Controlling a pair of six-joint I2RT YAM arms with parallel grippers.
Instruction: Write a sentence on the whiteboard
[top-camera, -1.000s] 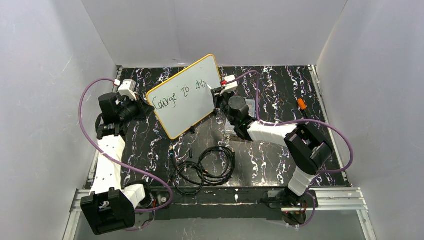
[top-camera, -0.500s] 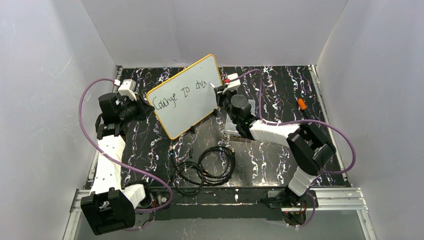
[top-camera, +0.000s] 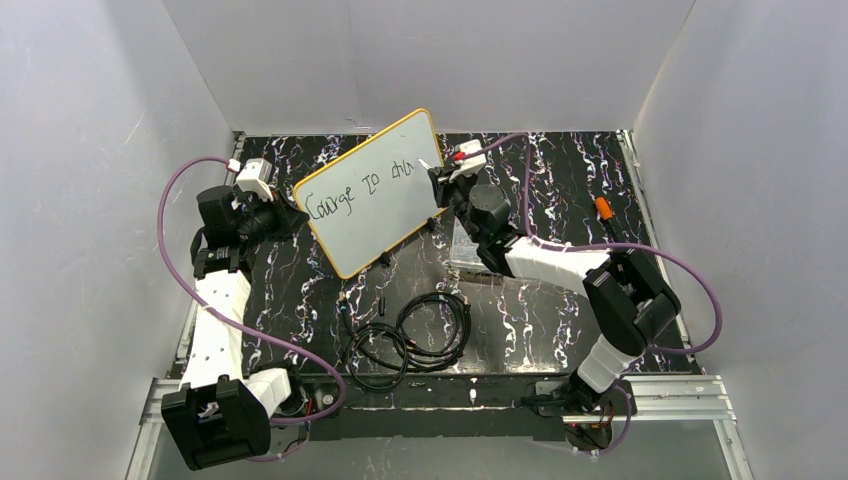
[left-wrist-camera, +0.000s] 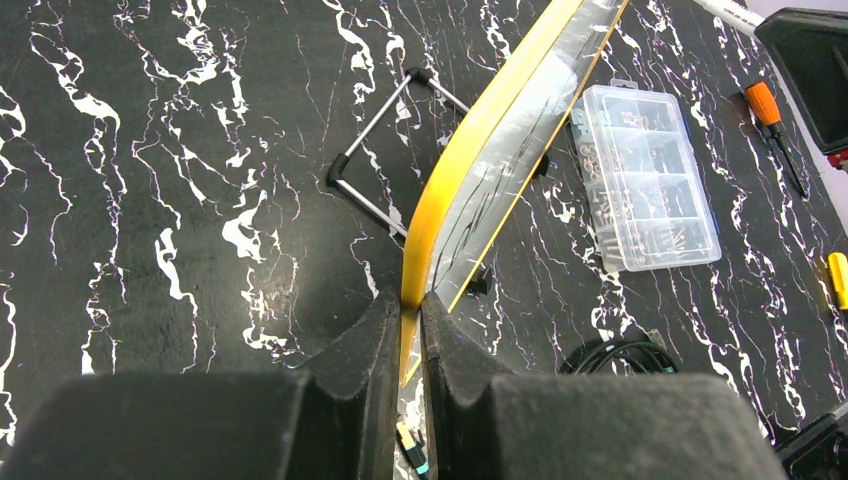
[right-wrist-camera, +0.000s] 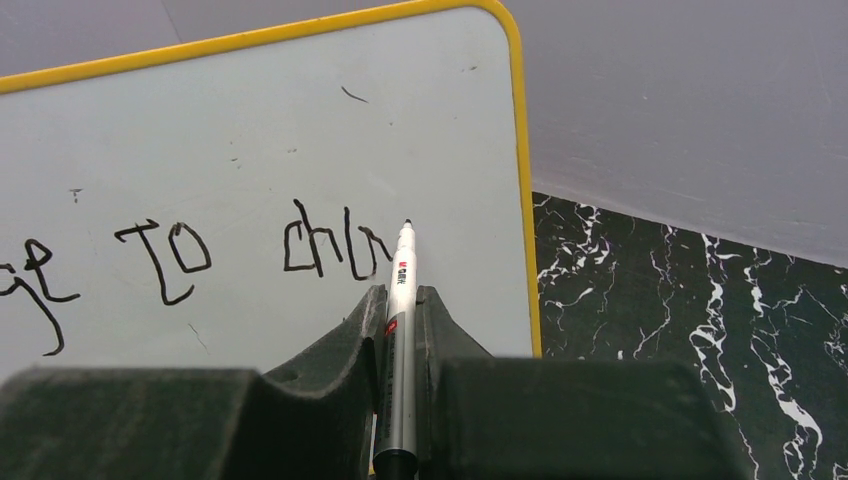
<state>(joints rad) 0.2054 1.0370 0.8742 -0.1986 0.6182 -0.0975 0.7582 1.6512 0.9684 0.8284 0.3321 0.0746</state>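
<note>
Sentence (right-wrist-camera: 318, 248) unfinished, mid-word.
Right gripper (right-wrist-camera: 400, 300) clamped the marker (right-wrist-camera: 402, 275), left gripper (left-wrist-camera: 410, 310) the whiteboard (top-camera: 385, 215) edge; next letter probably needed tip contact.

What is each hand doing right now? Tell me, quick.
Left hand: closed on the whiteboard rim.
Right hand: closed on the marker, tip at the board.

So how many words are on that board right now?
3, in one line across the whiteboard: "Courage" at the left, "TO" in the middle, and an unfinished "ch..." on the right, by the marker tip. None seem hidden.
</note>
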